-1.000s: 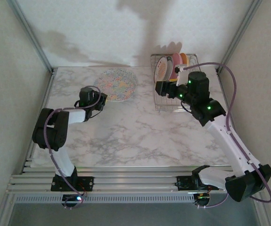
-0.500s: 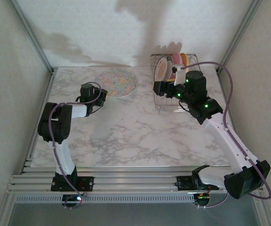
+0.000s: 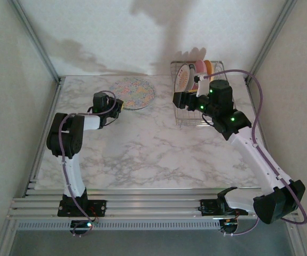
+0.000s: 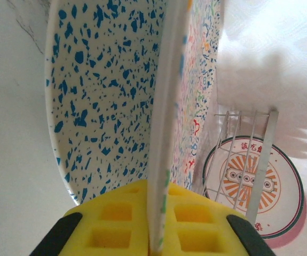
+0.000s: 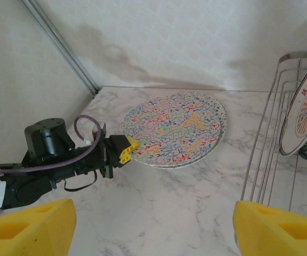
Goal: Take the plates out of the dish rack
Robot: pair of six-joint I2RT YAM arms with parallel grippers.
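Note:
My left gripper (image 3: pixel 119 104) is shut on the near rim of a large multicolour-speckled plate (image 3: pixel 134 92), held nearly flat, low over the back left of the table. Its yellow pads (image 4: pixel 116 224) squeeze the plate's edge (image 4: pixel 169 106); a blue-speckled face shows on one side, and I cannot tell if that is a second plate. The right wrist view shows this plate (image 5: pixel 174 128) and the left gripper (image 5: pixel 127 150). My right gripper (image 3: pixel 177 100) is open and empty at the dish rack's (image 3: pixel 193 118) left side. The rack holds a white red-rimmed plate (image 3: pixel 184 76), a pink one (image 3: pixel 199 68) and an orange one (image 3: pixel 209 66).
The marble table (image 3: pixel 153 154) stretches between the arms. White walls with metal corner posts (image 3: pixel 36 42) close in the back and sides. The rack's wire wall (image 5: pixel 270 138) stands just right of my open right gripper (image 5: pixel 153 226), with the white plate (image 5: pixel 302 106) behind it.
The left arm has carried the speckled plate a little farther back. The right gripper has hardly moved and stays open.

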